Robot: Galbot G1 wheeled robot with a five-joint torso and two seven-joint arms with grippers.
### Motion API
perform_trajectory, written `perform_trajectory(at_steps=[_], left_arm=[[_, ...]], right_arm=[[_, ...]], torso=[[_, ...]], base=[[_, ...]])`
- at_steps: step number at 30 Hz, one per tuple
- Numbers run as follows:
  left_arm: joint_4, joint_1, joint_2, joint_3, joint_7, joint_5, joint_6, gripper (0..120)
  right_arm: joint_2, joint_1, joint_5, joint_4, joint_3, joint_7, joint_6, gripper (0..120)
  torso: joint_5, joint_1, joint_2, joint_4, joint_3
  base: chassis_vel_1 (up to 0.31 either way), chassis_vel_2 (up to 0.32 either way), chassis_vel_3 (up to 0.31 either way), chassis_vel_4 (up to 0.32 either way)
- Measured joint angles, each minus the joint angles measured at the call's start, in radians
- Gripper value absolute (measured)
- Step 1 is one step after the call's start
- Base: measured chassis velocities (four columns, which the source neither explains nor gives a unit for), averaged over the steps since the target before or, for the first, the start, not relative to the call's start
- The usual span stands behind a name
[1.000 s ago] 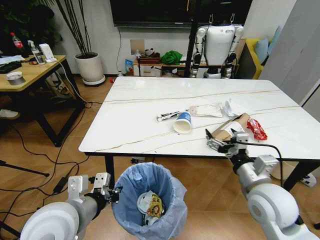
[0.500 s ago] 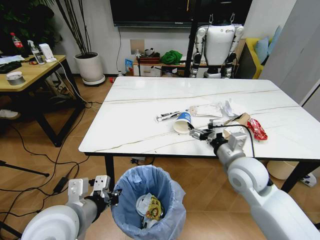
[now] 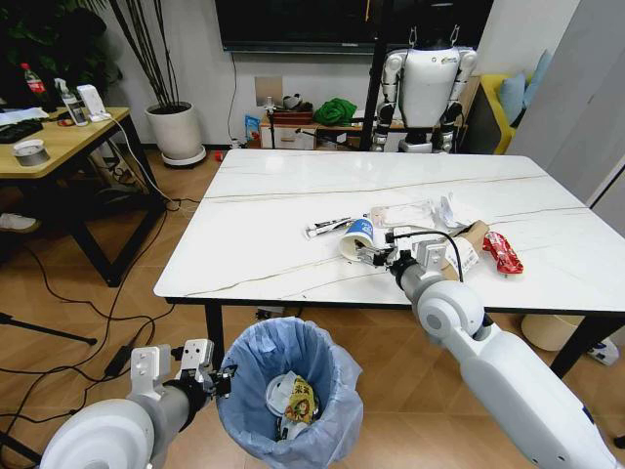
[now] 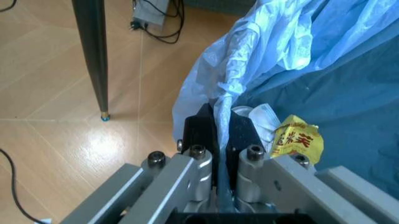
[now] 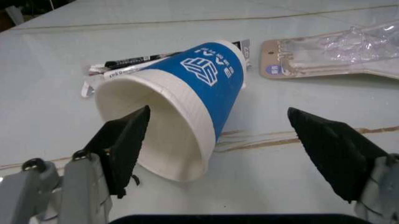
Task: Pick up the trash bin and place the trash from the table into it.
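Note:
The trash bin (image 3: 290, 391), lined with a crinkled blue bag, stands at the front edge of the table (image 3: 264, 205). My left gripper (image 3: 223, 379) is shut on the bag's rim (image 4: 225, 91); its black fingers (image 4: 201, 130) pinch the plastic. A yellow packet (image 4: 299, 139) and white scraps lie inside. My right gripper (image 3: 376, 254) is open just in front of the blue-banded paper cup (image 3: 356, 239), which lies on its side. In the right wrist view the cup (image 5: 187, 93) has only its right side between the two fingers (image 5: 128, 140). A cardboard box (image 3: 469, 242), red wrapper (image 3: 501, 251) and clear wrapper (image 3: 402, 214) lie nearby.
A dark thin packet (image 3: 327, 227) lies behind the cup. A black table leg (image 4: 93, 56) stands beside the bin. A wooden desk (image 3: 59, 142) is at the left, a potted plant (image 3: 176, 132) and another robot (image 3: 427, 83) behind. Cables cross the floor.
My right arm has swung left from the cardboard box to the paper cup, its fingers still spread. The left gripper keeps its hold on the bin's bag.

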State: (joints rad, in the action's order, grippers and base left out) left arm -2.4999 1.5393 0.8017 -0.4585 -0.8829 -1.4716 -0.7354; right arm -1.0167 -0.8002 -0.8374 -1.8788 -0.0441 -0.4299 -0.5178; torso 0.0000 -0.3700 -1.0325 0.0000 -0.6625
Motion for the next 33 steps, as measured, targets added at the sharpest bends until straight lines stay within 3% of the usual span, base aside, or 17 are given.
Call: perform_trajectory(at_steps=[11, 14, 18, 21, 33], left_arm=[[0.000, -0.006, -0.002, -0.002, 0.002, -0.003, 0.000, 0], [0.000, -0.006, -0.005, -0.001, 0.002, -0.004, 0.000, 0], [0.000, -0.006, -0.006, -0.001, 0.002, -0.004, 0.000, 0], [0.000, -0.007, -0.006, -0.002, 0.003, -0.004, 0.000, 0], [0.000, -0.012, 0.001, -0.003, 0.004, -0.005, 0.000, 0]], right_arm=[[-0.012, 0.005, 0.005, 0.012, 0.002, -0.004, 0.009, 43], [-0.013, 0.005, 0.006, 0.012, 0.000, -0.005, 0.014, 28], [-0.014, 0.004, 0.007, 0.013, 0.000, -0.005, 0.017, 20], [-0.017, 0.004, 0.009, 0.014, 0.000, -0.006, 0.020, 3], [0.005, -0.001, -0.026, -0.052, -0.031, -0.007, 0.036, 0]], torso=[[0.0000, 0.000, 0.000, 0.0001, 0.000], [0.0000, 0.000, 0.000, 0.0000, 0.000], [0.0000, 0.000, 0.000, 0.0001, 0.000], [0.0000, 0.000, 0.000, 0.0000, 0.000], [0.0001, 0.000, 0.000, 0.0001, 0.000]], base=[[0.000, 0.000, 0.000, 0.000], [0.000, 0.000, 0.000, 0.000], [0.000, 0.000, 0.000, 0.000], [0.000, 0.000, 0.000, 0.000], [0.000, 0.000, 0.000, 0.000]])
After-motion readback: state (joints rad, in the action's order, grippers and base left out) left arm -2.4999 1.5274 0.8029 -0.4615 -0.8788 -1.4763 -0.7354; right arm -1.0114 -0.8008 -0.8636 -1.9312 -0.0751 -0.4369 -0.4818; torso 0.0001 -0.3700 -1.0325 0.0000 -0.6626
